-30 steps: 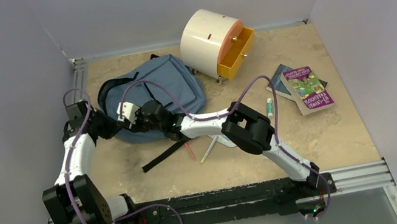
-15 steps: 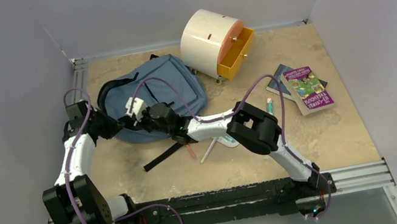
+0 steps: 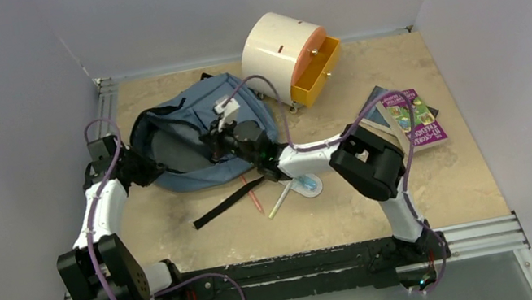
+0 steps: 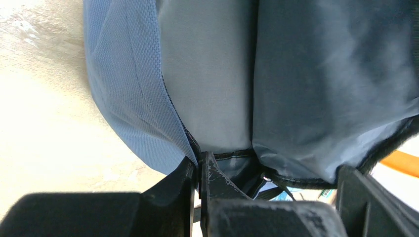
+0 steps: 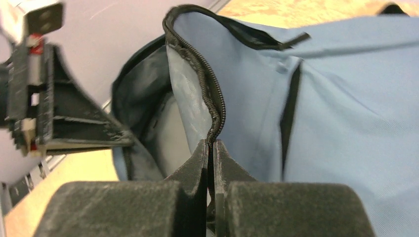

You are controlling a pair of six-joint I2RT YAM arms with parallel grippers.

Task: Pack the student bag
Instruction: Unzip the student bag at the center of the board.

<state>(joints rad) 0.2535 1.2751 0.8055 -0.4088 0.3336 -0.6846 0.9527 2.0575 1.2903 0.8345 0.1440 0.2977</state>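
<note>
1. The student bag (image 3: 198,111) lies at the table's (image 3: 450,183) 11 o'clock, with its mouth open and the dark lining showing.
2. Left gripper (image 4: 199,163) — jaws pinched tight on the bag's zipper rim at its 9 o'clock side.
3. Right gripper (image 5: 210,148) — clamped flat on the opposite zipper edge, holding it raised.
4. A cream cabinet (image 3: 278,49) with its orange drawer out sits at the bag's 2 o'clock.

The student bag (image 4: 128,89) is coarse woven cloth, totally matt, but its lining (image 4: 316,74) looks way smoother with a slight sheen. The table (image 3: 450,183) is a matt, mottled stone-look top. The cabinet at the back looks like smooth plastic and the book (image 3: 416,119) has a glossy paper cover.
</note>
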